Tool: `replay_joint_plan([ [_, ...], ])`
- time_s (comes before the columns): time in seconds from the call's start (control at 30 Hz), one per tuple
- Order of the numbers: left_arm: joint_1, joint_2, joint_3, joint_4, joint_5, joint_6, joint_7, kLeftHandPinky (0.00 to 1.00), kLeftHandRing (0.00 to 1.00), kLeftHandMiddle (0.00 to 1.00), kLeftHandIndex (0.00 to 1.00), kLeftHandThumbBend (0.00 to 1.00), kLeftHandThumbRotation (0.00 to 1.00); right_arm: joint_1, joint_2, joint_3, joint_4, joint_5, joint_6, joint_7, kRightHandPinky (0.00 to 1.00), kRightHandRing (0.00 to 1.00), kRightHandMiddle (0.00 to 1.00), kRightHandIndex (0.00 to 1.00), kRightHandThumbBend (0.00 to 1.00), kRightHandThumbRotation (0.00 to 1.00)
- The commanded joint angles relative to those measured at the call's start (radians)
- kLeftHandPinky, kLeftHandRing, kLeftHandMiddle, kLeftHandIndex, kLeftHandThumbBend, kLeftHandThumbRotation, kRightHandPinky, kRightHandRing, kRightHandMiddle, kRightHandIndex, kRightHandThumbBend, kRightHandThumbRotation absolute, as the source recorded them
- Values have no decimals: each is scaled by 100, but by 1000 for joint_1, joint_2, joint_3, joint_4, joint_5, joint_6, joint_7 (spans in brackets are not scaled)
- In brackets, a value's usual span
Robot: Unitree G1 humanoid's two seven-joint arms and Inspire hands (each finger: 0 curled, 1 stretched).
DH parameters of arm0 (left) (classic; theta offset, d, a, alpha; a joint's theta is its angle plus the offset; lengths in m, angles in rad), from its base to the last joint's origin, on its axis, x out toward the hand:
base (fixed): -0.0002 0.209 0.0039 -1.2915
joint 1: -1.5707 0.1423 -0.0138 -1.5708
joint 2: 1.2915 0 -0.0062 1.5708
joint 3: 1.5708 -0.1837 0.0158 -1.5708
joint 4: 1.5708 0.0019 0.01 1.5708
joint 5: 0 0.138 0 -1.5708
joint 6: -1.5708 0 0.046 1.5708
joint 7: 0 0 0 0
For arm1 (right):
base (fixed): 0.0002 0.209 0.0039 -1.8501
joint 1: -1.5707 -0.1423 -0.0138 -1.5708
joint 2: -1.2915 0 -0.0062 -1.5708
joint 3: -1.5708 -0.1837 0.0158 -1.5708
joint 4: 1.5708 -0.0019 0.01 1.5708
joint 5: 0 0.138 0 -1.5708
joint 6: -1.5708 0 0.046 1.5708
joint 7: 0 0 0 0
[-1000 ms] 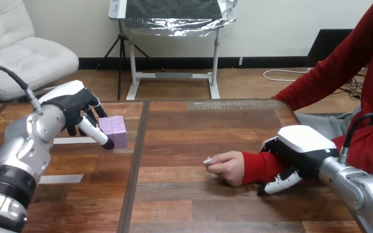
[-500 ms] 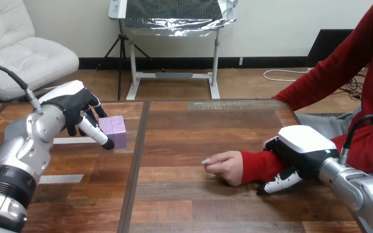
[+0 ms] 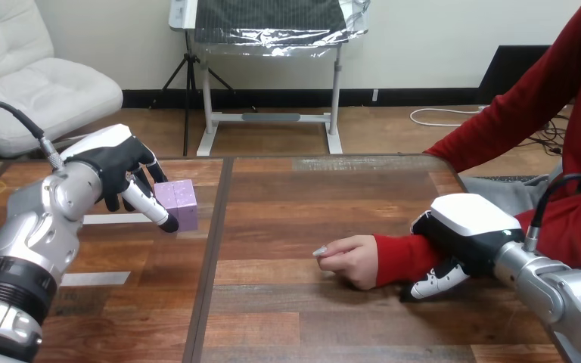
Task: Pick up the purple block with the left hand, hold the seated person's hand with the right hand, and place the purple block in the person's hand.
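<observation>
Head view, grasp stage. The left hand [image 3: 113,168] is closed on the purple block [image 3: 179,203] at the far left of the wooden table [image 3: 310,197]; its thumb lies across the block's near face and its fingers curl behind, a pinch suited to lifting; the block appears to sit on the tabletop, though whether it has cleared the surface cannot be told. The right hand [image 3: 469,227] lies over the person's red-sleeved forearm [image 3: 399,257], just behind the wrist, with its thumb on the near side and its fingers over the far side; this hold probably steadies the arm for the handover. The person's hand [image 3: 352,261] rests on the table as a loose fist, well apart from the block; it would need to open to receive the block.
</observation>
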Motion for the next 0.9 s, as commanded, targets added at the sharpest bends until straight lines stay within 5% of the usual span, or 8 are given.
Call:
replay_joint_plan([
  [0.0, -32, 25, 28, -63, -8, -5, 1, 34, 40, 47, 48, 72, 0, -68, 17, 11, 22, 2, 11, 22, 20, 26, 36, 41, 84, 32],
  [0.4, -29, 25, 33, -61, -14, -12, 2, 36, 41, 47, 48, 72, 0, -73, 13, -1, 38, 14, 4, 24, 13, 19, 28, 32, 86, 30],
  [0.87, -27, 28, 27, -64, -18, -15, 6, 34, 41, 47, 48, 72, 0, -69, 4, -48, 33, 97, -10, 56, 20, 24, 31, 32, 87, 23],
])
